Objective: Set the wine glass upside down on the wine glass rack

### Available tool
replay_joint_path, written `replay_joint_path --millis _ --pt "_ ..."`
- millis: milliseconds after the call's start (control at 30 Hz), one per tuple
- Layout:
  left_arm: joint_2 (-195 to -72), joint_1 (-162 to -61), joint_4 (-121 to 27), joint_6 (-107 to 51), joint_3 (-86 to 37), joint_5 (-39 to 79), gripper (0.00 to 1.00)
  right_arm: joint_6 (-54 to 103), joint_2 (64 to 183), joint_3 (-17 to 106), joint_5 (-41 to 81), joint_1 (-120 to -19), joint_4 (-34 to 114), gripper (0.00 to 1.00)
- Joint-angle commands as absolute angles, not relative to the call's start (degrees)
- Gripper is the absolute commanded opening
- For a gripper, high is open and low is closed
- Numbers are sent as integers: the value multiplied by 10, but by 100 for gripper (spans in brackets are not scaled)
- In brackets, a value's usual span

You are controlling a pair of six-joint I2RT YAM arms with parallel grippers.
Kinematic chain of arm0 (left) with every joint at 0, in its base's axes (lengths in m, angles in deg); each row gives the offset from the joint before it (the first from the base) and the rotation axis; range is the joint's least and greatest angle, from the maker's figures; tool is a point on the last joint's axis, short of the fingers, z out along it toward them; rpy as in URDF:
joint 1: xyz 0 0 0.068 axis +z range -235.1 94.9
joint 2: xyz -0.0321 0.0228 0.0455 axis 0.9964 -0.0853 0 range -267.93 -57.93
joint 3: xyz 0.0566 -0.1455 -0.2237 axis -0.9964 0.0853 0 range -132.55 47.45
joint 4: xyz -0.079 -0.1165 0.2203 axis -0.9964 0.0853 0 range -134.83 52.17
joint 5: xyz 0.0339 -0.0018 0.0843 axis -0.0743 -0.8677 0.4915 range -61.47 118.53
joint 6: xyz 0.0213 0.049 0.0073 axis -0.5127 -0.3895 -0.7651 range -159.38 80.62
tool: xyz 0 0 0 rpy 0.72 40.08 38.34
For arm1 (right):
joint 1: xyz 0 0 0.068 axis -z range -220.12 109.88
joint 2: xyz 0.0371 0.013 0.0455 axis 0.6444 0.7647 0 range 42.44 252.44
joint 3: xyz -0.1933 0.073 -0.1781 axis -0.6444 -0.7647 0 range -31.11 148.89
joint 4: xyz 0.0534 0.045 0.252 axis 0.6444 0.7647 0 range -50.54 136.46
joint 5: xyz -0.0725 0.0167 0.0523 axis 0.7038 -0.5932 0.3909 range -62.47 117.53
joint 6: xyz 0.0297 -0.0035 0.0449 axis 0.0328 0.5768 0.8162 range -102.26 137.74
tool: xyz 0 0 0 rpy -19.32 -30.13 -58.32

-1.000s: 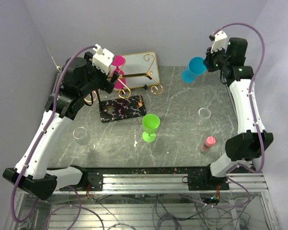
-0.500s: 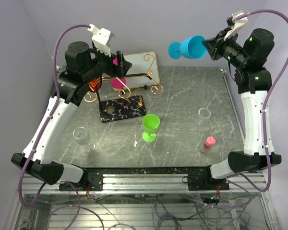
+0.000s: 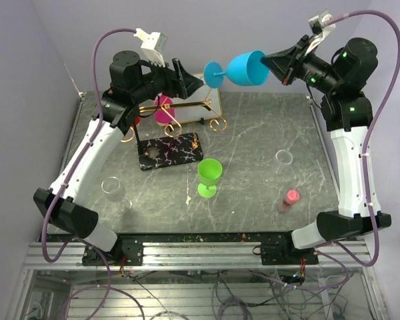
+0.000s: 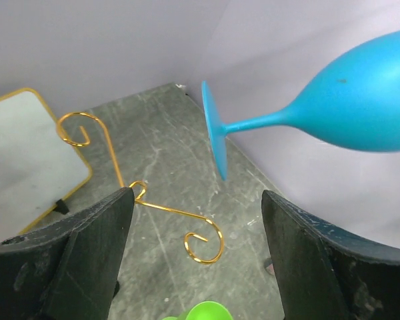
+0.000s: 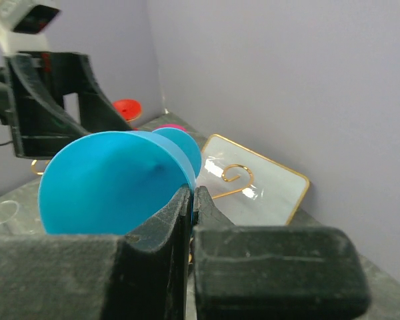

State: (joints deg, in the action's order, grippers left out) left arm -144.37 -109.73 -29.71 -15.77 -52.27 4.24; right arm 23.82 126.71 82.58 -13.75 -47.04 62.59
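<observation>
Near the table's centre stands a green glass. Beyond it, toward 11 o'clock, the wine glass rack carries a pink glass. Farthest, at 12 o'clock and high in the air, the blue wine glass lies sideways. The right gripper is pinched on its rim, and its foot points to 9 o'clock at the left gripper, whose fingers are spread with nothing between them. The likely trouble is a handover: a rim-only pinch could pivot or slip, and a mistimed release would drop the glass onto the rack
</observation>
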Motion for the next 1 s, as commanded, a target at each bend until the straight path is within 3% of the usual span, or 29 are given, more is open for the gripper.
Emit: replay_joint_path --millis 0,133,500,833,967 --pt "-1462 -1114 -353 -108 -545 8 89 270 1268 836 -177 -478 595 0" --pt "-1475 -1122 -360 -102 -544 15 86 263 1274 840 -182 -484 603 0" --pt "-1500 -1126 -362 -107 -552 -1 47 222 1296 856 -164 -501 633 0" --pt "-1504 -1126 -365 -107 -548 -6 24 207 1299 856 -152 -503 640 0" --pt "-1500 -1126 -370 -100 -544 -14 7 202 1292 843 -154 -503 636 0"
